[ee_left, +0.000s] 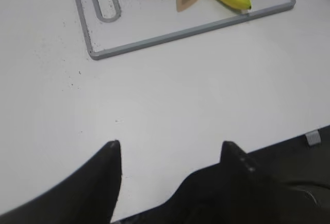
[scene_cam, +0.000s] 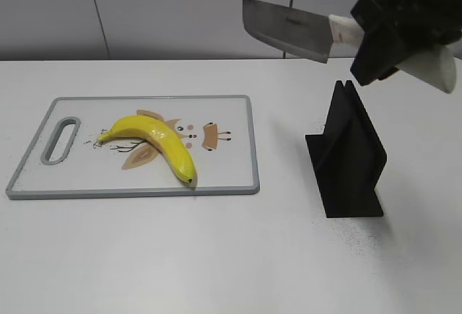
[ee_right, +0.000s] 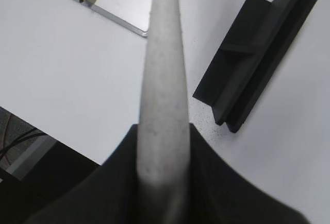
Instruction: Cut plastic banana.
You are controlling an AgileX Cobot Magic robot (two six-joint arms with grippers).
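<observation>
Two grippers share a white table (scene_cam: 216, 256): the right gripper (scene_cam: 404, 29) is raised above a black knife stand (scene_cam: 348, 157), its jaws pinching the pale handle of a cleaver (scene_cam: 289, 28) whose blade points left. One yellow plastic banana (scene_cam: 155, 139) lies uncut on a grey-rimmed cutting board (scene_cam: 231, 177) at the left, well apart from the blade. Near the table's front edge, the left gripper (ee_left: 170, 154) hovers with its jaws spread and nothing between them.
</observation>
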